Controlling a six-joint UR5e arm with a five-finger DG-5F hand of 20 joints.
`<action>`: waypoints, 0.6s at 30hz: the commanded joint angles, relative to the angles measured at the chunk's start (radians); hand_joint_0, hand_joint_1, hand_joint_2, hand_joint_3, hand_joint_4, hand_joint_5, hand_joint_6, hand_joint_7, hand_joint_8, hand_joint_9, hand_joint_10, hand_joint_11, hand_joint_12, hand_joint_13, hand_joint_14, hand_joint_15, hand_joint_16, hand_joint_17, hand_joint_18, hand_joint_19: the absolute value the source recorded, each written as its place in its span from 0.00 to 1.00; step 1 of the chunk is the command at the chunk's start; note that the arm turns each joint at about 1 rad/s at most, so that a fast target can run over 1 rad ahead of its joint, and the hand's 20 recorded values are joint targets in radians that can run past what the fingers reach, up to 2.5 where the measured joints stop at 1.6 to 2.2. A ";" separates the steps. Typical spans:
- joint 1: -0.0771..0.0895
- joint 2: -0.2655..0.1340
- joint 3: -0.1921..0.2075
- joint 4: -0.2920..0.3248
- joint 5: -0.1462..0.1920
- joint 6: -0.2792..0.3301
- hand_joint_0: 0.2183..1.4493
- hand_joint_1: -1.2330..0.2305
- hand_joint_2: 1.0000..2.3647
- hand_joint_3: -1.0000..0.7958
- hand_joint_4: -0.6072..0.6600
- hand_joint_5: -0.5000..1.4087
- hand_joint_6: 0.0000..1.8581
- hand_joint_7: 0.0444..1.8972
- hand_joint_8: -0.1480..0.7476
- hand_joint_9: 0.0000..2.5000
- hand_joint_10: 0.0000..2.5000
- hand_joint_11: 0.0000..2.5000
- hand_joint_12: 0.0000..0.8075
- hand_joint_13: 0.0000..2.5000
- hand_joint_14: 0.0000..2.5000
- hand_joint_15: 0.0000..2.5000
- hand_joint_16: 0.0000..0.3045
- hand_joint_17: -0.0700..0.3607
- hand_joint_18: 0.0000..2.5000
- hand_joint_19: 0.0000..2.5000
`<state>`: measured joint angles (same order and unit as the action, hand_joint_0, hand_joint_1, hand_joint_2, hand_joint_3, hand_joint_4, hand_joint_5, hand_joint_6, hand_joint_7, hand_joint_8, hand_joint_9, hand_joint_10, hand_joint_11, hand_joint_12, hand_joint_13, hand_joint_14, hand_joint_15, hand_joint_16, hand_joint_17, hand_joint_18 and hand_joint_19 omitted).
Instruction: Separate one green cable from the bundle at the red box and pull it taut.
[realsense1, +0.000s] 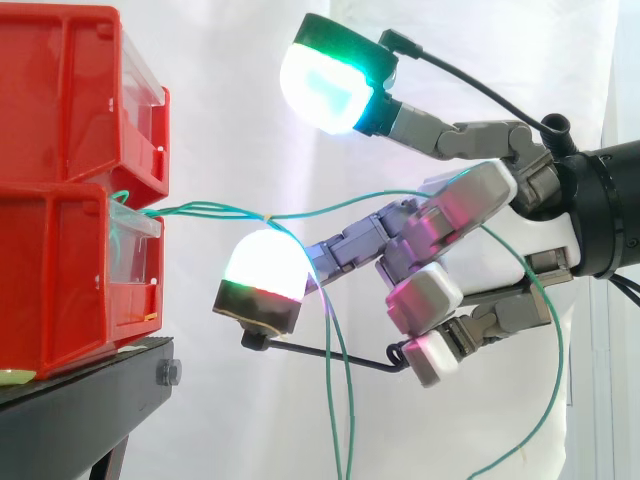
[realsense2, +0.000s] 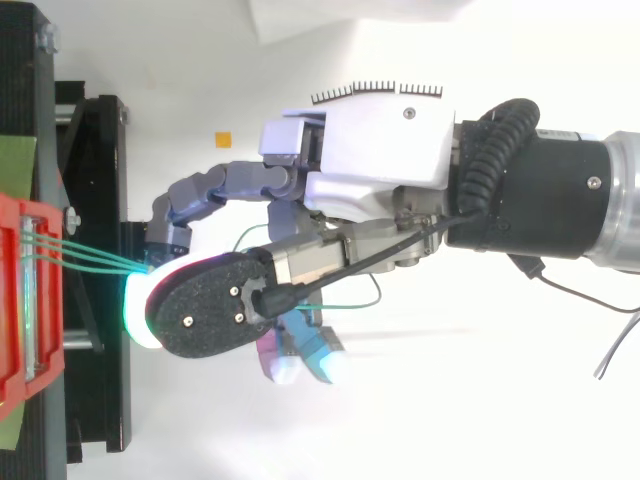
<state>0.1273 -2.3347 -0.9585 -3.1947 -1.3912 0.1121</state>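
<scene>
Hand (realsense1: 478, 195) is partly open and grips nothing. Green cables (realsense1: 200, 209) run from the lower red box (realsense1: 60, 290) on the black stand (realsense1: 80, 400), cross the hand's open gap, then sag downward.

The side view looks level across the work from close by: bins (realsense1: 70, 190) at left, arm (realsense1: 612, 210) entering from the right. The top view looks straight down, equally near. The 2 views share the bin fronts, cables (realsense1: 210, 210) and hand (realsense1: 470, 200).
</scene>
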 joint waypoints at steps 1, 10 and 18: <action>0.000 -0.002 0.000 0.001 0.004 0.000 0.15 0.55 0.00 0.28 0.65 0.32 0.27 0.59 0.41 0.77 0.01 0.18 0.51 0.60 0.01 0.23 0.26 0.57 0.54 0.12; 0.002 0.000 -0.008 -0.010 0.080 0.026 0.11 0.61 0.00 0.28 0.68 0.32 0.27 0.61 0.43 0.79 0.01 0.17 0.53 0.62 0.01 0.22 0.27 0.60 0.59 0.11; 0.008 -0.002 -0.011 -0.109 0.092 0.189 0.10 0.60 0.00 0.28 0.65 0.33 0.27 0.65 0.43 0.83 0.01 0.17 0.54 0.66 0.01 0.22 0.27 0.60 0.63 0.10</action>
<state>0.1312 -2.3358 -0.9680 -3.2525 -1.3022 0.2176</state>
